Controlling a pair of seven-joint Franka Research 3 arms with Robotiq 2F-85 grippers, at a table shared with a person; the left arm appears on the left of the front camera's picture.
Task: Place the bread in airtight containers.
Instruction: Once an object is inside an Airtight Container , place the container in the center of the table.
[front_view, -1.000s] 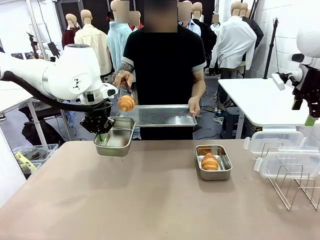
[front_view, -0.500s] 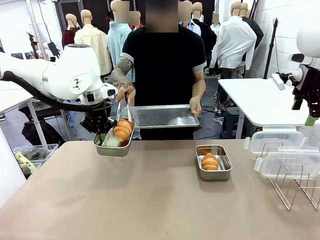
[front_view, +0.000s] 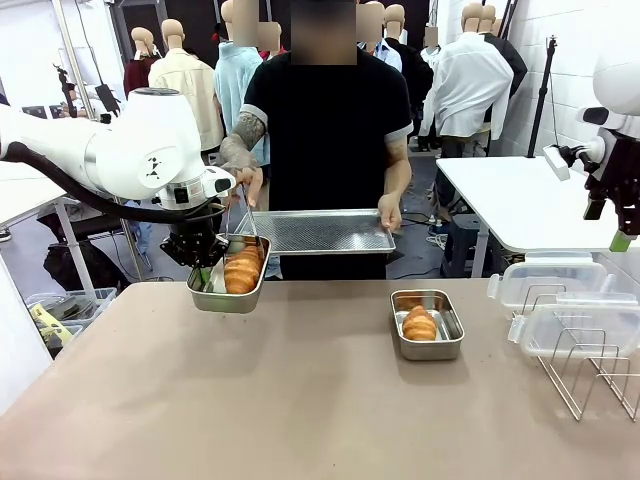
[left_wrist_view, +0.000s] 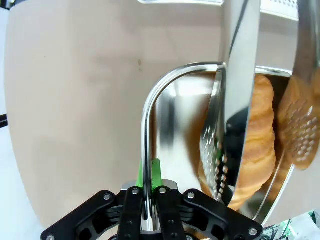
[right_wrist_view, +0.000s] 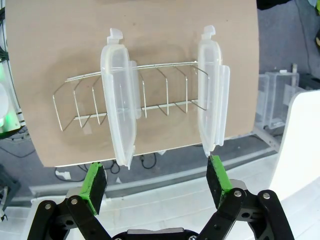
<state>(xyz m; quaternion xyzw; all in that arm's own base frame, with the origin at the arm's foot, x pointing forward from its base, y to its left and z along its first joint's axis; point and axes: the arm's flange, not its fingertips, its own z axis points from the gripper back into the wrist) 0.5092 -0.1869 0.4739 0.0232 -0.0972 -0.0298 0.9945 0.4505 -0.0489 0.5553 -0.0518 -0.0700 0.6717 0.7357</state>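
Left wrist view: the left pincer (left_wrist_view: 148, 200) is clamped on the thin rim of a steel pan (left_wrist_view: 149, 115), holding it level above the bench (left_wrist_view: 75, 100).
A croissant roll (left_wrist_view: 260, 150) lies inside between a person's tongs (left_wrist_view: 232, 100). It looks light, flaky and crushable, so it is best held gently across the middle. The second pan (front_view: 398, 325) holds another roll (front_view: 419, 324). The right pincer (right_wrist_view: 157, 185) hangs spread wide over the racked lids (right_wrist_view: 120, 110).
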